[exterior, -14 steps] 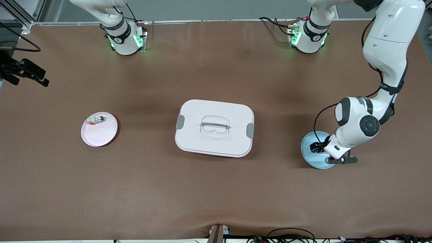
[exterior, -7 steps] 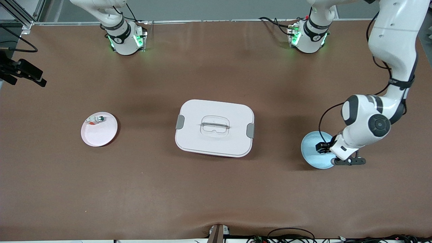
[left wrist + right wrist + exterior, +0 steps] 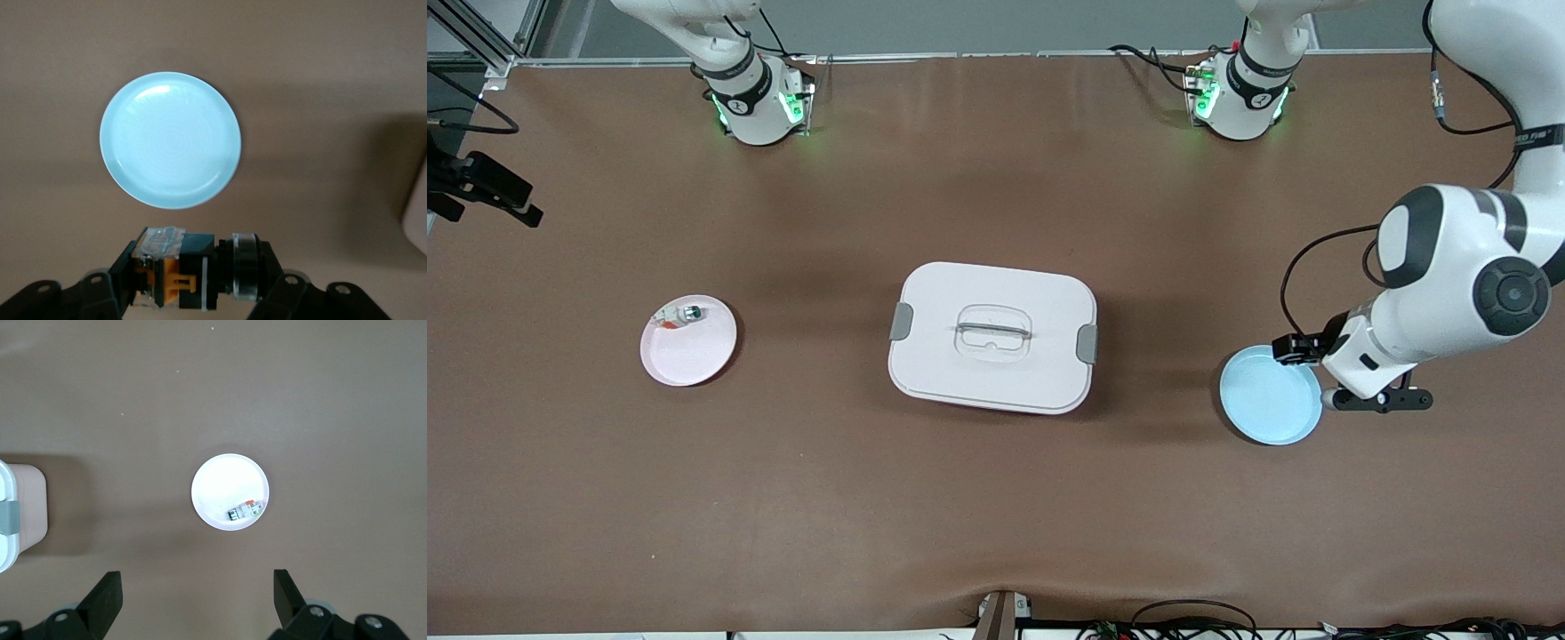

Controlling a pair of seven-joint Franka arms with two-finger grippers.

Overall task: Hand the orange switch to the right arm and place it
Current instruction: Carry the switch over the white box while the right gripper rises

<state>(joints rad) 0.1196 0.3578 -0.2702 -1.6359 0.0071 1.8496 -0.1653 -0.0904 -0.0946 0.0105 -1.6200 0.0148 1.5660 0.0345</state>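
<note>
My left gripper [image 3: 197,275] is shut on the orange switch [image 3: 170,277], a small black part with an orange piece and a silver ring, held crosswise between the two fingers. In the front view this gripper [image 3: 1303,348] hangs over the edge of the light blue plate [image 3: 1267,400], and the plate [image 3: 170,140] holds nothing. The right arm waits: its gripper [image 3: 197,597] stands open, high over the pink plate [image 3: 220,487], with nothing between its fingers.
A white lidded box [image 3: 992,338] with grey clips sits mid-table. The pink plate [image 3: 689,356] toward the right arm's end holds a small white-and-silver part [image 3: 680,314]. Brown mat lies between the box and each plate.
My left arm has risen and swung toward its own end of the table with the switch in its grip, uncovering the blue plate. The right arm has barely moved.
</note>
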